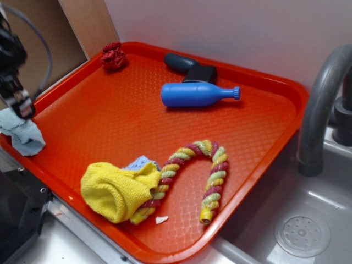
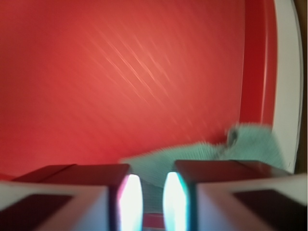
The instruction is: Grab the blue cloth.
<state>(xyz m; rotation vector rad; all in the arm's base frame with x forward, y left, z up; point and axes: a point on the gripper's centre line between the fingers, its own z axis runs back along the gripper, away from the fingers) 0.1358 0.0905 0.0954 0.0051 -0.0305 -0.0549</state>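
Observation:
The blue cloth is a pale grey-blue rag at the tray's left rim, bunched and hanging just under my gripper. In the wrist view the blue cloth runs from the right rim down into the narrow gap between my two fingers. My gripper is opening over it. The view is blurred, and the part of the cloth behind the fingers is hidden.
An orange tray holds a yellow knitted cloth with a pale blue scrap behind it. Also on it are a striped rope toy, a blue plastic bottle, a dark object and a red crumpled ball. A sink and faucet stand at right.

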